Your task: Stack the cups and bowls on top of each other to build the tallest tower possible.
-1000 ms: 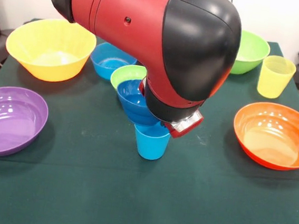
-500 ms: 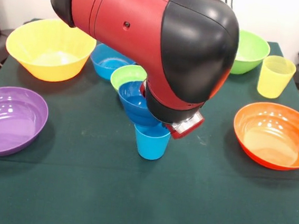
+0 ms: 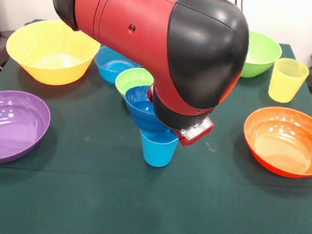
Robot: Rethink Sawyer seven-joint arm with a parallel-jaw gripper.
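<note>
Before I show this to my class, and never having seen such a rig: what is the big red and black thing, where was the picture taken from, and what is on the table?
The red and black shape is a robot arm, reaching down from above. The camera stands across the table and faces the robot.

On the green cloth are bowls: yellow-orange, purple, orange, green, light blue and small lime green. A yellow cup stands at the right.

In the middle stands a light blue cup, with a dark blue bowl at or just above its rim. The arm partly hides its end effector, which grips that bowl.
</note>
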